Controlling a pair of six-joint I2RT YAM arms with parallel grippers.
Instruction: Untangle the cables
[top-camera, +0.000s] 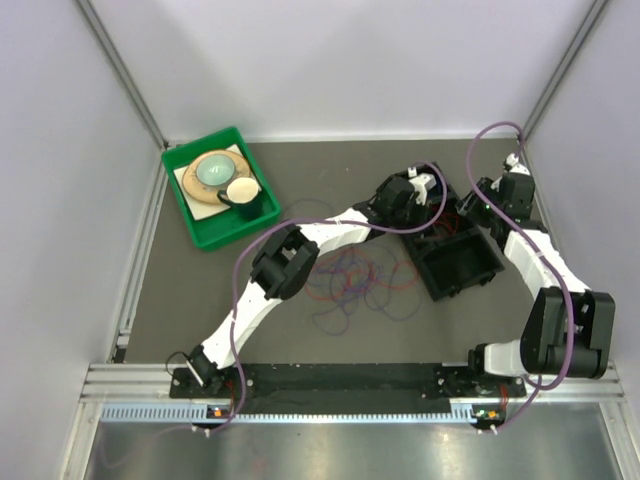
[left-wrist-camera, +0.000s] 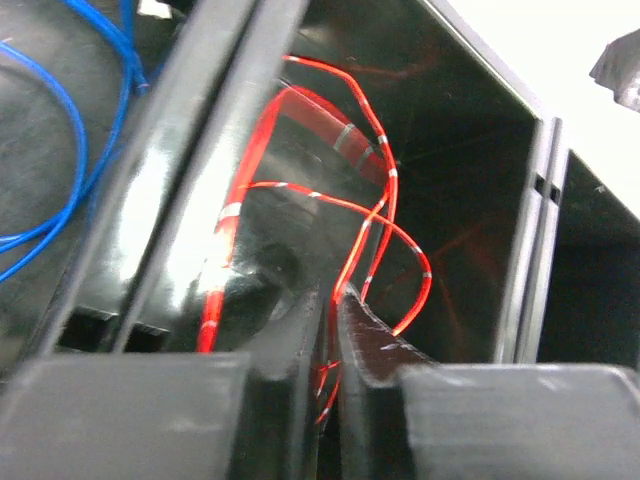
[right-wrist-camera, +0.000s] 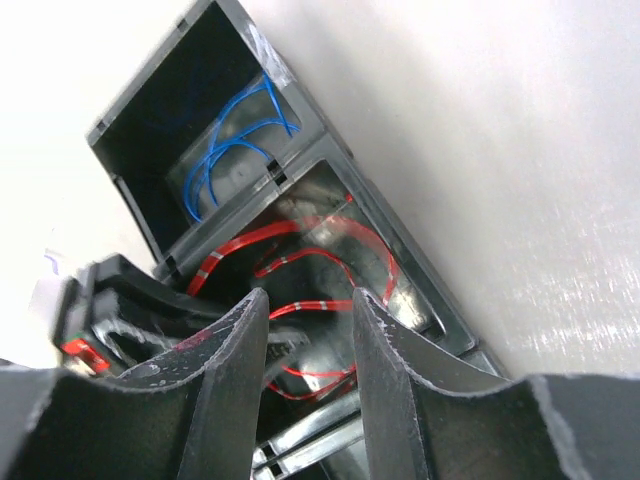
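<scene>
Left gripper (left-wrist-camera: 332, 300): black fingers are sitting nearly pressed together, red wires (left-wrist-camera: 318, 112) running through the slit; pinched or not, cannot tell. Tangle of thin red, blue and purple cables (top-camera: 350, 280) is lying unsorted on the dark mat (top-camera: 190, 285). Black plastic divided box (top-camera: 432, 275) is holding red and blue wires (right-wrist-camera: 245, 140) apart. Right gripper (right-wrist-camera: 310, 300) fingers are standing spread, empty. Looks partly done, with most left.

I can read no text, brand, number or sign in any of my views. The red cables (left-wrist-camera: 318, 108) carry short pale bands, but I can make out no lettering on them. Two orange spots (top-camera: 215, 411) sit on the rail (top-camera: 340, 411) by my bases, too small to read.
</scene>
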